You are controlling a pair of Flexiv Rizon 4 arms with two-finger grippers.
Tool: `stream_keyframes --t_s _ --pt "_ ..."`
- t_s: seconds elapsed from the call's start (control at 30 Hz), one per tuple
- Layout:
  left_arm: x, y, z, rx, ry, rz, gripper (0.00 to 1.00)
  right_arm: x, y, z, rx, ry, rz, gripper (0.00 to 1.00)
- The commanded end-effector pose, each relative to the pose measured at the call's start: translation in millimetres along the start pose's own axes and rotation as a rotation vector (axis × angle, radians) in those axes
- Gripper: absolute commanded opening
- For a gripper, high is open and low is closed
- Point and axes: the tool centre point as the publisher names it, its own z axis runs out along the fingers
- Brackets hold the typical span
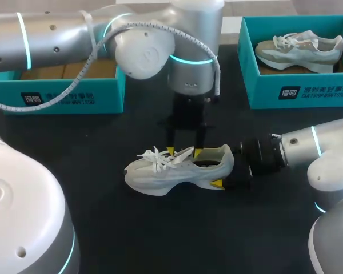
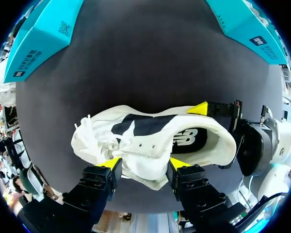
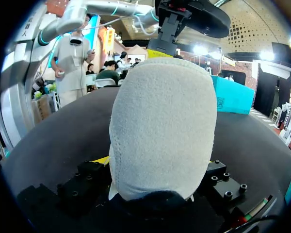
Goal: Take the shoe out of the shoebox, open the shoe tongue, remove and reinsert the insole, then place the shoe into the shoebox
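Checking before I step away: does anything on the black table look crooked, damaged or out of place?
Nothing spilled or damaged. The white mesh sneaker stands upright, heel clamped in the right gripper. Only its tongue looks odd, folded outward between the fingers of the left gripper.

Table (image 1: pixel 131 234): covered in black, right up to its near side.
Right box (image 1: pixel 300 94): teal and open-topped, set at the table's far right corner; black print is carried on its front wall and a brown lining is seen inside.
Grey shoe (image 1: pixel 300 50): pale, white-laced, laid lengthwise inside the right box, toe turned left.
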Motion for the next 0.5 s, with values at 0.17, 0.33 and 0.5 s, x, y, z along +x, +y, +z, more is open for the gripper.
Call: stream_keyframes --t_s 0.17,0.33,0.5 --pt "11.8 -0.8 3.3 -0.004 -0.023 0.0 0.46 1.8 -5.2 10.3 0.004 0.001 0.001 0.0" --pt "16.7 -0.9 5.9 -0.003 -0.027 0.003 0.31 1.8 -5.2 10.3 0.004 0.001 0.001 0.0" --pt "17.9 -0.6 6.1 -0.005 -0.025 0.006 0.11 1.8 -5.2 10.3 0.004 0.001 0.001 0.0"
